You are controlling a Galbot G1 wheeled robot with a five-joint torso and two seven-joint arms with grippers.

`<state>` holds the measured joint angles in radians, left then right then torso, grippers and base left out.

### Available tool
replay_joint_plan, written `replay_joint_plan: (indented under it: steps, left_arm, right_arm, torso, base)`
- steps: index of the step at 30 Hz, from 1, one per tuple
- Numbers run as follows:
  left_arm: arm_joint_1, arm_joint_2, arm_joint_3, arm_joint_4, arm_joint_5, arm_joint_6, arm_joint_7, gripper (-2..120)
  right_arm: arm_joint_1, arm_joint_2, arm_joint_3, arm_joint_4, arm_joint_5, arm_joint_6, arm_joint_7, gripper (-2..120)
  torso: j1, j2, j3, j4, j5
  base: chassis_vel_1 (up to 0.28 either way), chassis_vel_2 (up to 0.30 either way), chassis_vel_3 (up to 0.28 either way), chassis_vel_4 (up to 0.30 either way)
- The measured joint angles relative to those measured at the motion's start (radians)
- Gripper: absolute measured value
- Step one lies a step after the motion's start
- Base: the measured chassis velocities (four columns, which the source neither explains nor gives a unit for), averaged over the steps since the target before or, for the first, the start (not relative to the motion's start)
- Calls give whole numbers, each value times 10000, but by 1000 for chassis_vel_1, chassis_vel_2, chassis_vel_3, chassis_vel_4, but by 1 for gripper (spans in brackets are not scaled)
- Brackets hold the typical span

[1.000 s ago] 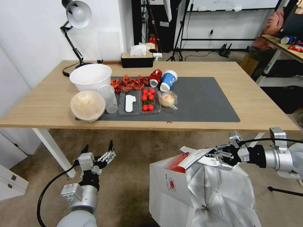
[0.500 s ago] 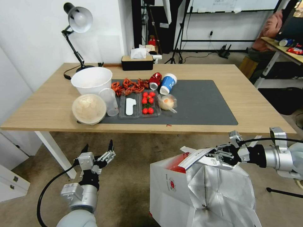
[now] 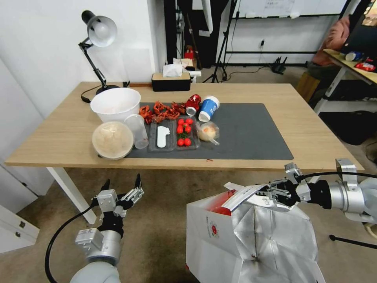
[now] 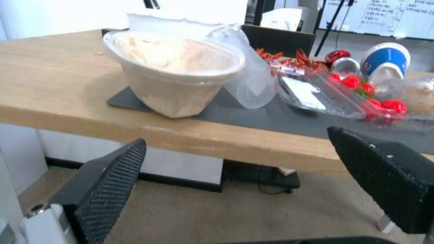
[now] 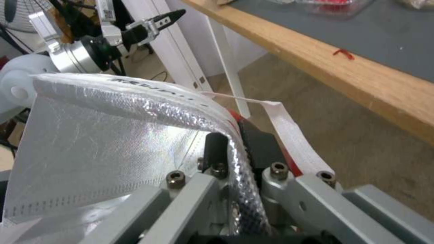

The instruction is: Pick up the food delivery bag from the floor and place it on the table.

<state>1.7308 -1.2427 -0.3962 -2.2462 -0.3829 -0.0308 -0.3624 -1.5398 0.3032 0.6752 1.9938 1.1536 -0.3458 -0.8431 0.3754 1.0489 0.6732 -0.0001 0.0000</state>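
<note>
I see the table (image 3: 314, 137) ahead, its near right portion of the dark mat (image 3: 251, 133) bare, which suits a set-down there; the food delivery bag (image 3: 220, 239) hangs just short of the table edge, above the floor (image 3: 157, 236), because I hold it high by its rim; the right gripper (image 3: 271, 193) is clamped on the foil-lined flap; the left gripper (image 3: 122, 184) idles beside, fingers spread, holding nothing.

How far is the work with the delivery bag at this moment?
Done: the right gripper is shut on the foil-lined top edge of the boxy white, red-edged food delivery bag. In hand: carrying it below the edge of the light-wood table. Left: placing it on top. The left gripper hangs open, idle.
</note>
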Motion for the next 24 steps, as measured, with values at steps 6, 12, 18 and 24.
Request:
replay_joint_plan:
  steps: [6,12,18,24]
  left_arm:
    - [-17,-9,3,42,-2,6,-8,100]
    - [-25,-7,1,45,0,12,-12,100]
    - [-9,7,-17,33,0,35,3,100]
    - [23,-31,-32,94,119,-78,25,100]
  right_arm:
    - [4,35,-21,-6,-8,6,3,0]
    - [16,36,-21,-7,-8,11,4,0]
    - [9,59,-24,3,-17,16,14,0]
    - [-39,63,-11,30,-23,25,29,0]
  torso:
    - [143,317,179,1,0]
    - [265,590,327,0,-1]
    - [396,885,493,0,0]
    - [522,1173,655,0,0]
  base:
    - [0,0,0,0]
    - [0,0,0,0]
    - [0,0,0,0]
    - [0,0,0,0]
